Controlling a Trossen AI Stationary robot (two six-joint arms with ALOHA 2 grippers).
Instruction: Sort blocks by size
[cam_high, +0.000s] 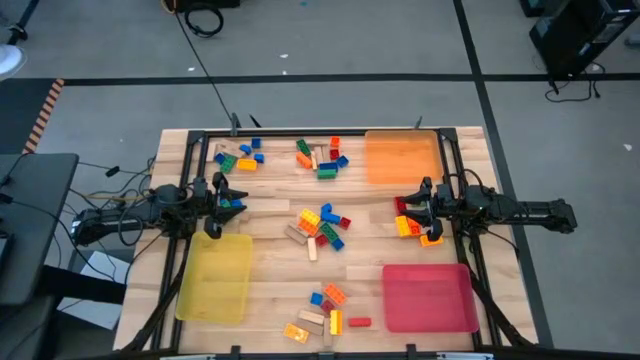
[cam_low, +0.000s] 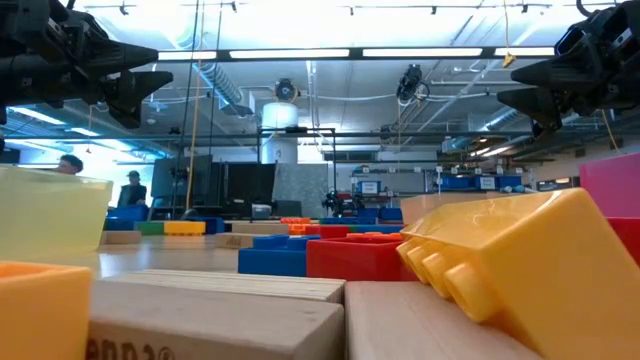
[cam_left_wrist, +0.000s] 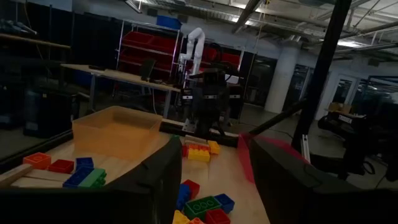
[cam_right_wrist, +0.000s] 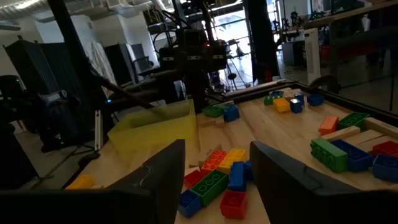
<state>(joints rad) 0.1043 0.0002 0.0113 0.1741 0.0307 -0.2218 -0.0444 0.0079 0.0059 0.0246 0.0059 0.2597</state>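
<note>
Blocks lie on the wooden table in loose groups: at the far left (cam_high: 240, 157), at the far middle (cam_high: 320, 157), at the centre (cam_high: 320, 228), at the near edge (cam_high: 325, 312) and at the right (cam_high: 412, 226). They are red, blue, green, yellow and orange bricks plus tan wooden pieces. My left gripper (cam_high: 232, 195) (cam_left_wrist: 214, 180) hovers open above the table's left side and points toward the centre. My right gripper (cam_high: 410, 205) (cam_right_wrist: 217, 177) hovers open opposite it, above the right-hand group. Nothing is between the fingers of either one.
A yellow tray (cam_high: 215, 277) sits at the near left, an orange tray (cam_high: 400, 157) at the far right and a red tray (cam_high: 428, 297) at the near right. A dark frame (cam_high: 320, 132) runs round the table's far edge and sides.
</note>
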